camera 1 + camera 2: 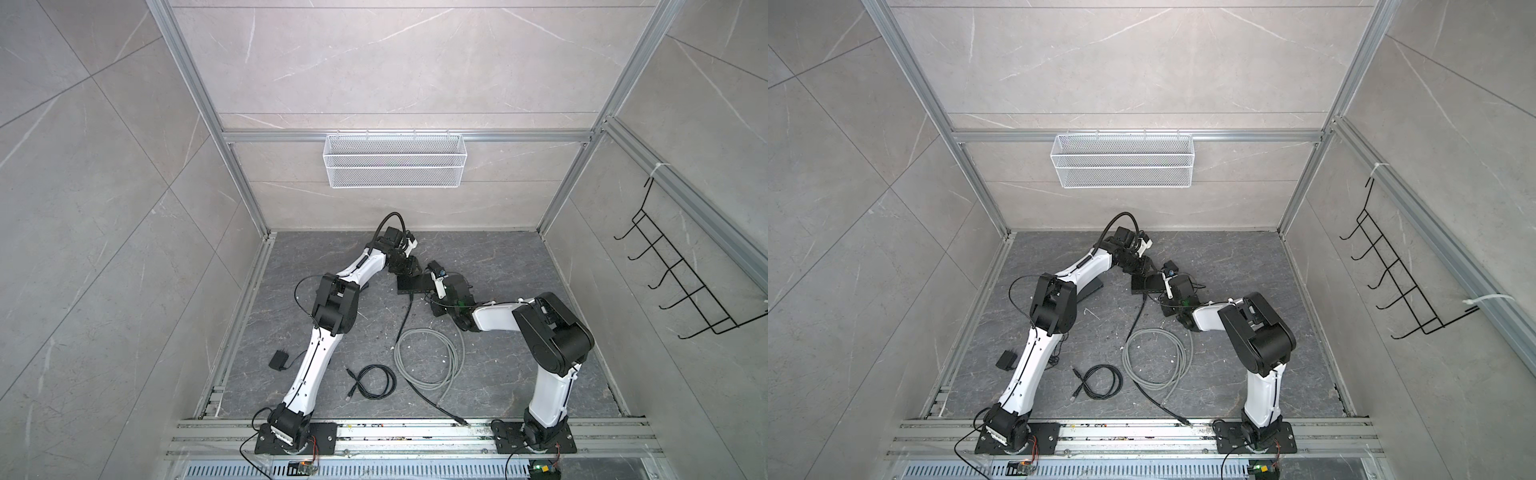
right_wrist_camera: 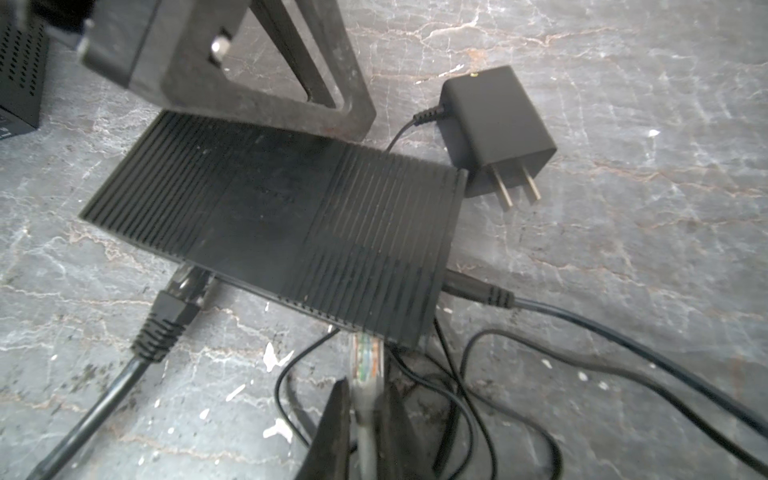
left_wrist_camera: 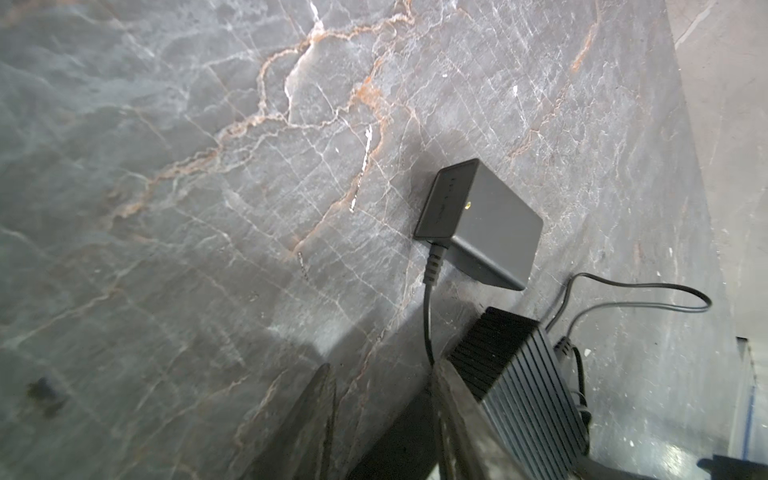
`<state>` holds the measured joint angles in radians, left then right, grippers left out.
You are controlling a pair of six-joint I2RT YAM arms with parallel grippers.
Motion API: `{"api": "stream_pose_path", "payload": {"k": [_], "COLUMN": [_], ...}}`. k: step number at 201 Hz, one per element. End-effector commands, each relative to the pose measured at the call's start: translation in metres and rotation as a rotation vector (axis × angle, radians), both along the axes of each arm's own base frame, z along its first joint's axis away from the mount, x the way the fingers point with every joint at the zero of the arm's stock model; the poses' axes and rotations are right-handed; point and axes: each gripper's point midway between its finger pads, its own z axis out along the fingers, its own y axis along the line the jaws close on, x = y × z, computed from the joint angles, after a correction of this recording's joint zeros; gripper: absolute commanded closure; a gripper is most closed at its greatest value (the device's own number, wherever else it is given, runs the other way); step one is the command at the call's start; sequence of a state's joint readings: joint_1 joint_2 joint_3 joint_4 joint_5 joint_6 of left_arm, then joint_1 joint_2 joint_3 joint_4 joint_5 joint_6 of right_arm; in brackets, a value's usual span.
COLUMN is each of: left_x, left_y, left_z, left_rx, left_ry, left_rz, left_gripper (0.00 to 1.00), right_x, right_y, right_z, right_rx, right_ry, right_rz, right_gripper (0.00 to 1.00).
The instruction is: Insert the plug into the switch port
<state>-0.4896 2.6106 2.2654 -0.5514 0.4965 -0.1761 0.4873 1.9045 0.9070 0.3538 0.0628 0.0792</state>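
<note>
Wire basket [image 1: 395,160]: white mesh, hung on the back-wall rail; only wall tile shows through its mesh. Switch [image 2: 270,224]: black ribbed box lying flat on the table [image 2: 623,249]; a black cable [image 2: 162,324] enters its port side, a power lead [image 2: 478,291] its short end; adapter [image 2: 498,124] just beside it. Plug [image 2: 365,357]: clear, tip at the switch's port side; whether it is seated cannot be told. Right claw [image 2: 365,401]: clenched on the plug. Left claw [image 3: 380,374]: released, one finger [image 3: 453,399] against the switch.

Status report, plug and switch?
Left tool open, braced against switch. Right tool shut on clear plug, tip at switch edge, seating unclear. Black cable plugged alongside.
</note>
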Motion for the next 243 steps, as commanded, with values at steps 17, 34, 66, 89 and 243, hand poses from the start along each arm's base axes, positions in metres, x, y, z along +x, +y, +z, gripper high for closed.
{"api": "stream_pose_path", "payload": {"k": [17, 34, 66, 89, 243], "left_x": [-0.042, -0.045, -0.054, -0.069, -0.059], "left_y": [0.006, 0.004, 0.001, -0.004, 0.009], "left_z": [-0.026, -0.024, -0.02, -0.019, -0.024], "left_rx": [0.03, 0.021, -0.011, -0.028, 0.006], "left_ry": [0.179, 0.187, 0.226, 0.26, 0.258], "left_rz": [-0.026, -0.032, -0.048, -0.071, 0.005], "left_gripper": [0.59, 0.6, 0.63, 0.64, 0.64], "right_x": [0.007, 0.008, 0.012, 0.013, -0.017], "right_y": [0.001, 0.002, 0.001, -0.001, 0.007], "right_z": [0.008, 0.008, 0.011, 0.012, 0.018], "right_rx": [-0.02, -0.023, -0.034, -0.039, -0.079], "right_ry": [0.053, 0.06, 0.069, 0.071, -0.14], "right_rz": [-0.003, 0.002, -0.013, -0.03, 0.021], "right_gripper": [0.87, 0.87, 0.87, 0.87, 0.87]}}
